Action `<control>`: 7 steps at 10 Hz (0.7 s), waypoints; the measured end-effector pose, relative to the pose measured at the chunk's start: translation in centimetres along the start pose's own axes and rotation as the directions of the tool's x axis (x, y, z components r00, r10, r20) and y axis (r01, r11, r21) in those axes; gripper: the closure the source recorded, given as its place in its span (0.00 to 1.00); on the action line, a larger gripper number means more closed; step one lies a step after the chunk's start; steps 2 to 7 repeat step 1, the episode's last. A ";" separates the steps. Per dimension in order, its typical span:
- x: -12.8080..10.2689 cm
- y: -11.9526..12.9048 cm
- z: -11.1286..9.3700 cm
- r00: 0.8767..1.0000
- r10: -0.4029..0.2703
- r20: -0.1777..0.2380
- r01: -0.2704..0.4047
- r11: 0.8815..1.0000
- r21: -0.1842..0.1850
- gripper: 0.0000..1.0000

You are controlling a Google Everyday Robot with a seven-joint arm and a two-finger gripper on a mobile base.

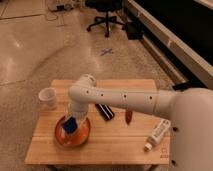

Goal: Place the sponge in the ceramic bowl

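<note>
Hovering in the ceramic bowl, the gripper seemingly has let go of the sponge.

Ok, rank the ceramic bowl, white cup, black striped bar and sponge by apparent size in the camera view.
1. Ceramic bowl, clearly largest.
2-3. White cup and black striped bar: too alike to rank.
4. Sponge, smallest, at the gripper, which is over the bowl.
</note>
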 end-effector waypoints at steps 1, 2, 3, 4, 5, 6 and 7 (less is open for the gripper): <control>0.0 0.0 0.0 1.000 0.000 0.000 0.000 1.000 0.000 0.46; 0.0 0.0 0.0 1.000 0.000 0.000 0.000 1.000 0.000 0.46; 0.0 0.0 0.0 1.000 0.000 0.000 0.000 1.000 0.000 0.46; 0.0 0.0 0.0 1.000 0.000 0.000 0.000 1.000 0.000 0.46; 0.0 0.0 0.0 1.000 0.000 0.000 0.000 1.000 0.000 0.46; 0.0 0.0 0.0 1.000 0.000 0.000 0.000 1.000 0.000 0.46; 0.0 0.0 0.0 1.000 0.000 0.000 0.000 1.000 0.000 0.46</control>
